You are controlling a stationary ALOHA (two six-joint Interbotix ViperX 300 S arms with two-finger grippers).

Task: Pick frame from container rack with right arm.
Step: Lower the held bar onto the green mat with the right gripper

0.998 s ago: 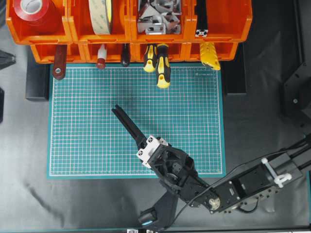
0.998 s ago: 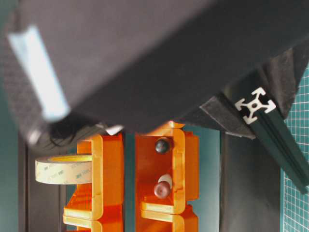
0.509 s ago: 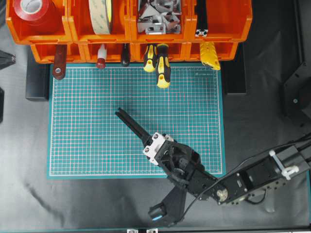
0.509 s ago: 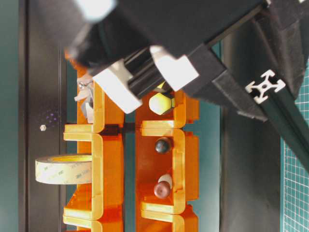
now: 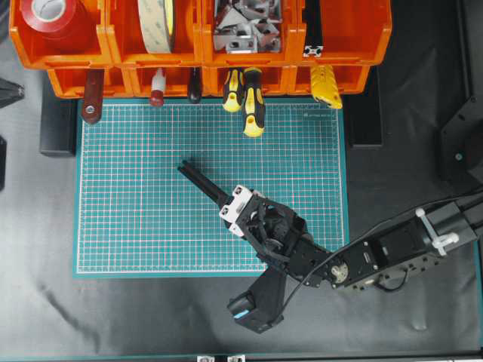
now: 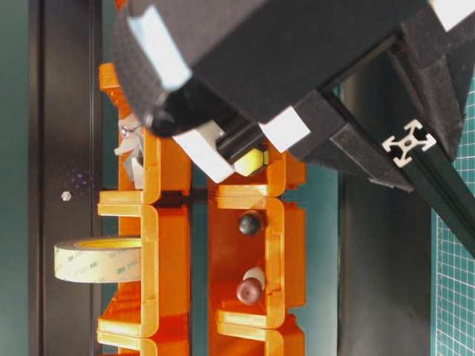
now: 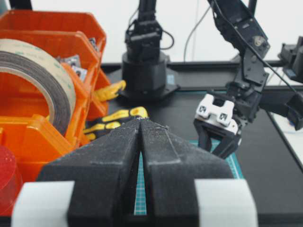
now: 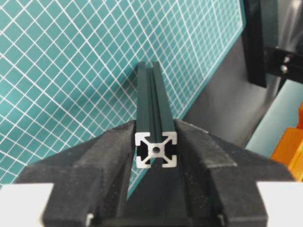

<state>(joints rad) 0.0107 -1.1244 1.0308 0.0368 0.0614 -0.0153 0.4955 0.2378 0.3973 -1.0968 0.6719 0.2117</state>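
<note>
Black frame (image 8: 155, 142) clamped between right gripper (image 8: 156, 156) fingers, over green cutting mat (image 5: 136, 226), well clear of container rack (image 5: 200, 45). Arm has moved forward slightly; pick looks done. Left gripper (image 7: 140, 142) closed, empty.

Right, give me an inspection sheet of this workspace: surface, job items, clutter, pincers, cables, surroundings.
Surface: green gridded mat on a black table.
Job's things: frame clamped in the right pincer, over the mat; another black bar sits in the orange container rack.
Clutter: red tape roll, beige tape roll, metal brackets, yellow-and-black screwdrivers, all in the rack.
Pincers: right shut on the frame; left pincer shut, holding nothing.
Cables: black cable along the right arm.
Surroundings: black fixtures at the table edges.
</note>
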